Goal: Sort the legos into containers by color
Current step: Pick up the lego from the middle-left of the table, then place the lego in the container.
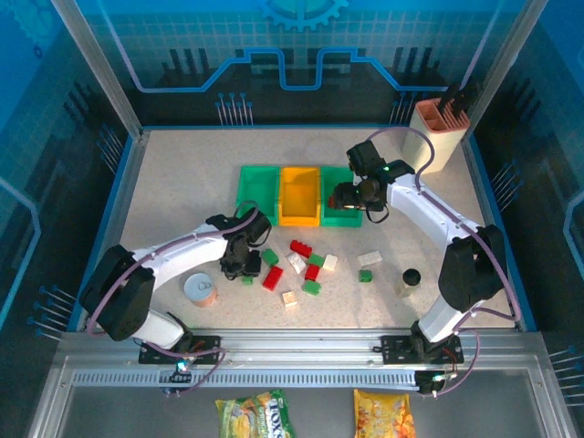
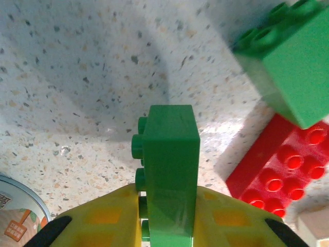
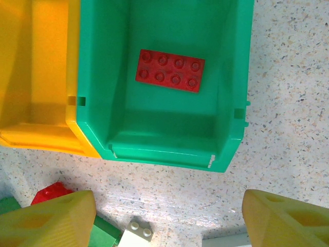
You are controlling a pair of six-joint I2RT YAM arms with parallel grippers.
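Left gripper (image 2: 167, 229) clamped tight on a green brick (image 2: 169, 164), held on edge with studs sideways, in front and left of the yellow bin (image 1: 299, 217). Right gripper (image 3: 167, 226) wide open and empty, over the near wall of the green bin (image 3: 164, 154) right of the yellow one. One red brick (image 3: 169, 70) lies flat inside. Other bricks (image 1: 306, 265) scattered on the table (image 1: 182, 182) in front of the yellow bin.

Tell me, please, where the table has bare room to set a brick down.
Bare tabletop lies left of the left green bin, beyond the tin can, and behind the bins. It is crowded among the legos in front of the bins.
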